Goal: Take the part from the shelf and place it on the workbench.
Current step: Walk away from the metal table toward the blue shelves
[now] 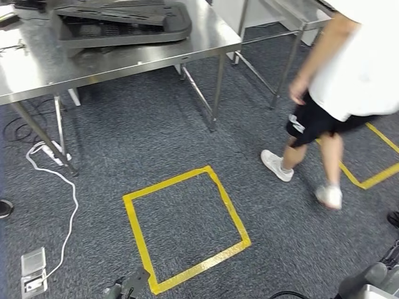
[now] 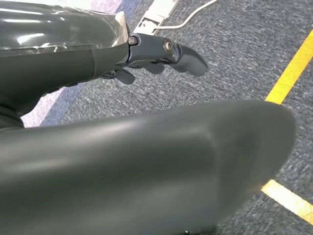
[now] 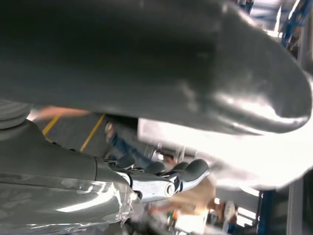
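Light: even, bright overhead; glare on steel table (image 1: 141, 53)
Blur: walking person (image 1: 338, 81) smeared
Right wrist view: background overexposed, out of focus

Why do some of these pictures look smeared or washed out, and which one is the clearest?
Head view is clearest, though the walking person is motion-blurred and the steel workbench shows soft glare. Left wrist view: the thick thumb up close is out of focus, the carpet sharper. Right wrist view: the right hand sits against an overexposed, smeared background.
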